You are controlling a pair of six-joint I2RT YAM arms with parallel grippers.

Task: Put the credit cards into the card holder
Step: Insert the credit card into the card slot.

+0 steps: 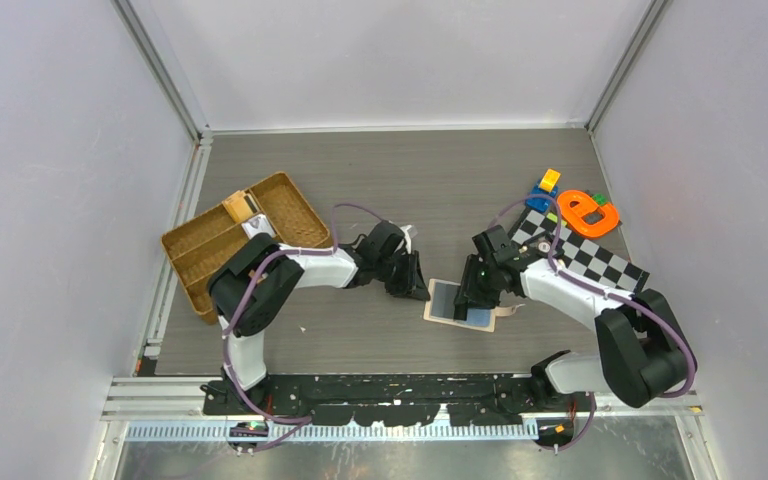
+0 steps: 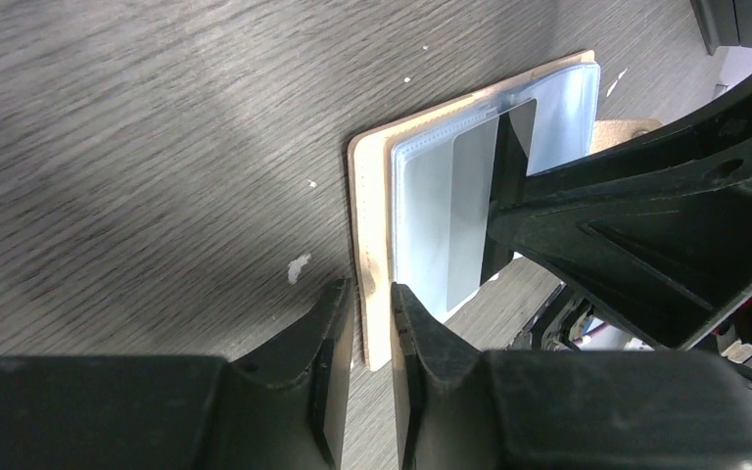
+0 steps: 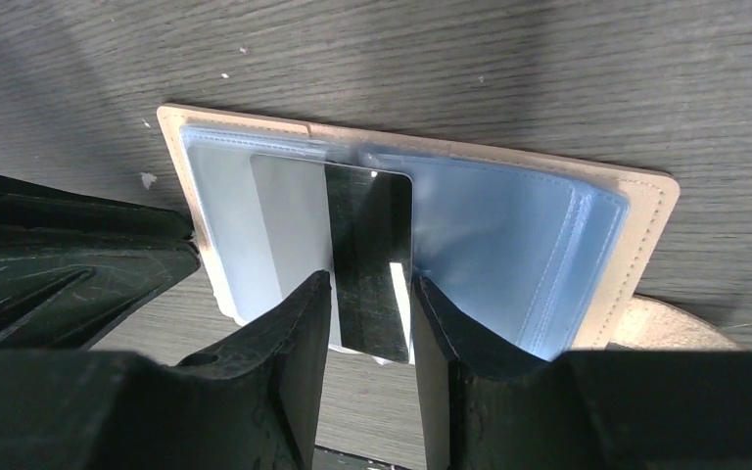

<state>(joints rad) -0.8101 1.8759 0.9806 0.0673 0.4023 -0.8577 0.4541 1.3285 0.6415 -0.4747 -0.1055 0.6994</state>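
Left fingers [image 2: 346, 318]: closing on the card holder [image 2: 370, 196] edge between them, flat on desk [image 2: 157, 147].
Right fingers [image 3: 318, 313]: closing on credit card [image 3: 367, 245] between tips.

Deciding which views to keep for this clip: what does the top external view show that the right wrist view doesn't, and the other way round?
Only top external: the wicker tray, checkered board and orange toy. Only right wrist: the stitched clear pockets and the dark band on the card. Both: the open card holder with the right gripper over it.
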